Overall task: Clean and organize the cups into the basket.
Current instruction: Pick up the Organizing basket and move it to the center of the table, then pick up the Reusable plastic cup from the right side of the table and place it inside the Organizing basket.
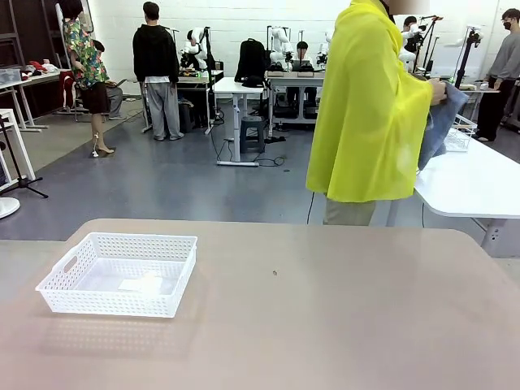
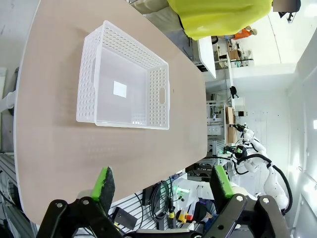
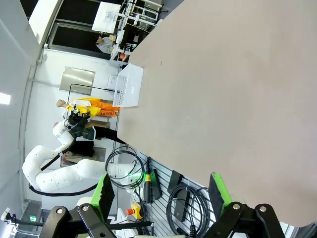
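Two pincers hang over the near side: the left gripper (image 2: 162, 181) and the right gripper (image 3: 161, 189), jaws spread wide, holding nothing. The matte tan table (image 1: 325, 309) bears the white basket (image 1: 114, 302) on its left part. Beyond, a person (image 1: 370, 114) in a yellow cape stands on grey floor beside a white table (image 1: 479, 183).

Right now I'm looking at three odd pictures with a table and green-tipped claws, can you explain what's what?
This is a two-armed robot at a beige table. The wide picture comes from a fixed camera between the arms, looking across the table. The other two come from cameras on each wrist, so they look tilted. The green-tipped claws are the left gripper and the right gripper, both open and holding nothing. A white perforated basket sits on the table. A person in yellow stands beyond.
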Controlling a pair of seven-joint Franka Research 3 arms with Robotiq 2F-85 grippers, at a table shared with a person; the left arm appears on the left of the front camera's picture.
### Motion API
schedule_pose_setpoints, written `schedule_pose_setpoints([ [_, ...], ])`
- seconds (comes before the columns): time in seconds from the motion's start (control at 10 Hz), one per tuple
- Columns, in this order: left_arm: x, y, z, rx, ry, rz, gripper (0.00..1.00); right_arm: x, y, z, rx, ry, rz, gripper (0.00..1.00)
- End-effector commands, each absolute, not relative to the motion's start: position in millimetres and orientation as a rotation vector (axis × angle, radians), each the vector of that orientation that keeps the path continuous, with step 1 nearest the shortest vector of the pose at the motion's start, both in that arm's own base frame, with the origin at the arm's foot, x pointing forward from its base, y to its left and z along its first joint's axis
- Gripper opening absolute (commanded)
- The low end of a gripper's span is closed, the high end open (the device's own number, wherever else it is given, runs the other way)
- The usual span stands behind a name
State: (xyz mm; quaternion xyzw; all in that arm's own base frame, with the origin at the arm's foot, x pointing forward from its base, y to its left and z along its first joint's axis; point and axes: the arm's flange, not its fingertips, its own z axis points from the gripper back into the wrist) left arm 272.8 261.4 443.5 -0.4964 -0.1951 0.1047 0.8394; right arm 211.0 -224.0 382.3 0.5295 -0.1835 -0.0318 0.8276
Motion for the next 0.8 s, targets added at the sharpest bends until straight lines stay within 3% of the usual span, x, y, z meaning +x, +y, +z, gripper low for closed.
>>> schedule_pose_setpoints([
  [0.0,273.5,263.2,443.9,-1.062,-0.433,0.213,1.0,213.6,-226.5,383.4,1.143,-0.419,-0.057,1.0],
  [0.7,273.5,263.2,443.9,-1.062,-0.433,0.213,1.0,213.6,-226.5,383.4,1.143,-0.419,-0.057,1.0],
])
